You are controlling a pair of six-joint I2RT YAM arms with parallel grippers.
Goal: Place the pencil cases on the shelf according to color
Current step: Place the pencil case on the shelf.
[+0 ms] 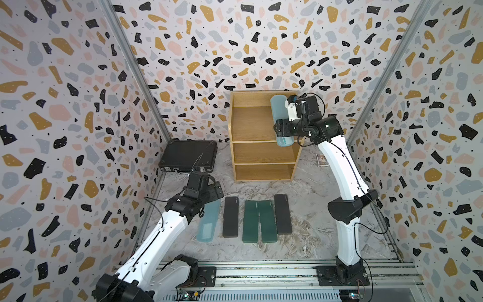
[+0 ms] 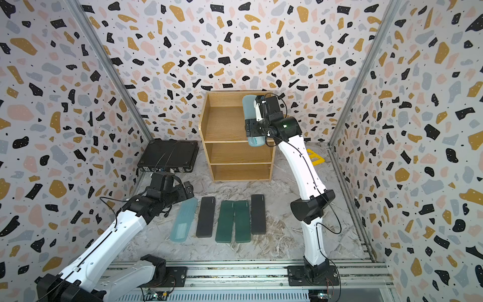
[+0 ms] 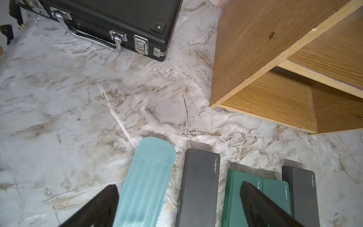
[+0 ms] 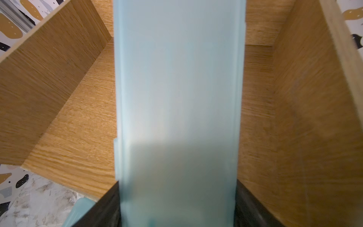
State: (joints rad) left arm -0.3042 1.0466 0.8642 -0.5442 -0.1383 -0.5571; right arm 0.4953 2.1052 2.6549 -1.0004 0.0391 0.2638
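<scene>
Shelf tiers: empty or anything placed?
Empty. The shelf shows bare wood on all tiers; the light blue case over the top one sits clamped in the right gripper.

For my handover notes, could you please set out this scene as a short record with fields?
Right jaws: closed on a light blue case, held over the top tier of the shelf
Left jaws: open, hovering by the other light blue case
Row on the table: that blue case, two black cases, two green cases
Shelf tiers: no case resting on any yet
Beside the shelf: black briefcase
</scene>
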